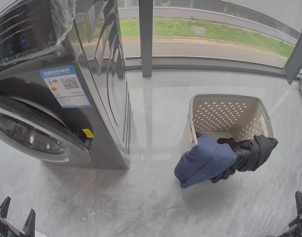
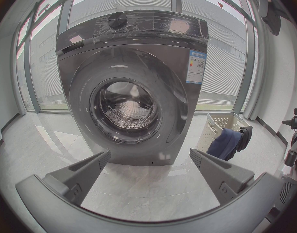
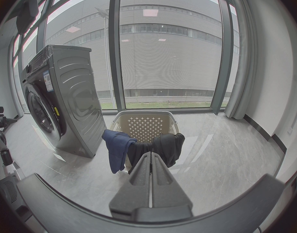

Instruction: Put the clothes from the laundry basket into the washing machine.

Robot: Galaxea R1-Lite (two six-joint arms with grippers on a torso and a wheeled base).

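Observation:
A dark grey washing machine [image 1: 101,83] stands on the left, and its round glass door [image 1: 29,135] stands ajar. The left wrist view faces that door [image 2: 126,109]. To the right stands a beige laundry basket [image 1: 223,96]. A blue garment [image 1: 203,162] and a black garment [image 1: 253,152] hang over its near rim. My left gripper [image 1: 16,211] is low at the near left, open and empty, well short of the machine. At the near right my right gripper [image 3: 151,156] is shut with nothing in it, pointing at the black garment [image 3: 168,146] from a distance.
Grey marble floor lies between me, the machine and the basket [image 3: 145,113]. Floor-to-ceiling windows with a grey pillar [image 1: 146,30] run behind both. A curtain [image 3: 239,65] hangs at the far right wall.

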